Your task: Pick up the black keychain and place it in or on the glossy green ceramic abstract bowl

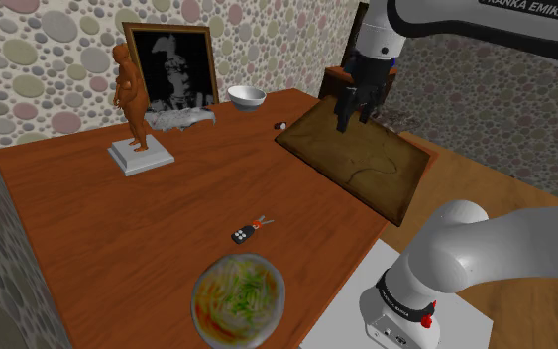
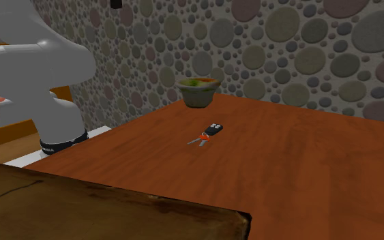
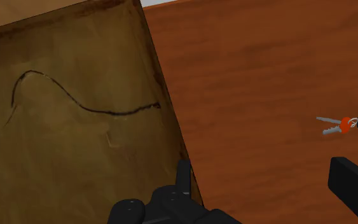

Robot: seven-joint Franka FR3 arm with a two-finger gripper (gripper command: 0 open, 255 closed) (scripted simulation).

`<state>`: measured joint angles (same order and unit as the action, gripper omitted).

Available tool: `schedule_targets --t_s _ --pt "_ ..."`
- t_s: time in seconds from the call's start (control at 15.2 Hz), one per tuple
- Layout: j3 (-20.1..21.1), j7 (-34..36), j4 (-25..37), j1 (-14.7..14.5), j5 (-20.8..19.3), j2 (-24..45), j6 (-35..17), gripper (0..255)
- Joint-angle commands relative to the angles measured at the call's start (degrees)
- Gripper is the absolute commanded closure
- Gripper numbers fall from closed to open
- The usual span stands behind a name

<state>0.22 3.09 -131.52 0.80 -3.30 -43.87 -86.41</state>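
soft, even light fills the shoulder view, and the tabletop shows a warm red-brown all the way across. the white arm shades from bright on top to grey beneath, so the light falls from above. the second exterior view is dimmer, with the brown board at the tabletop's near edge darkest. the keychain casts a faint shadow close under itself

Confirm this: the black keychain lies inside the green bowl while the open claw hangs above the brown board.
Not right. The shoulder view shows the black keychain lying on the wooden table, beside the green bowl and apart from it, not inside. The rest holds: the open claw hangs above the brown board.
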Motion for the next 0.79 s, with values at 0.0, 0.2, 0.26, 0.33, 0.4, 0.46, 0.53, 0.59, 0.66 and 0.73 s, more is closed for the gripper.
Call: schedule_targets --t_s 0.0,0.2,0.26,0.33,0.4,0.46,0.53,0.59,0.66,0.73 --pt "0.0 0.0 0.0 0.0 0.0 0.0 0.0 0" --pt "3.14 5.54 -4.57 -0.31 2.72 -1.24 -3.47 0" --pt "4.23 7.38 -5.95 -0.46 3.66 -1.47 -4.69 0" --pt "5.34 9.21 -7.25 -0.62 4.61 -1.6 -5.95 0" --pt "6.49 11.04 -8.47 -0.79 5.58 -1.64 -7.25 0" --pt "7.65 12.87 -9.61 -0.98 6.56 -1.56 -8.59 0" --pt "8.84 14.68 -10.67 -1.17 7.54 -1.38 -9.97 0" --pt "10.04 16.51 -11.64 -1.39 8.51 -1.09 -11.39 0" --pt "11.26 18.33 -12.53 -1.61 9.47 -0.68 -12.85 0" --pt "12.51 20.14 -13.32 -1.82 10.43 -0.15 -14.36 0"
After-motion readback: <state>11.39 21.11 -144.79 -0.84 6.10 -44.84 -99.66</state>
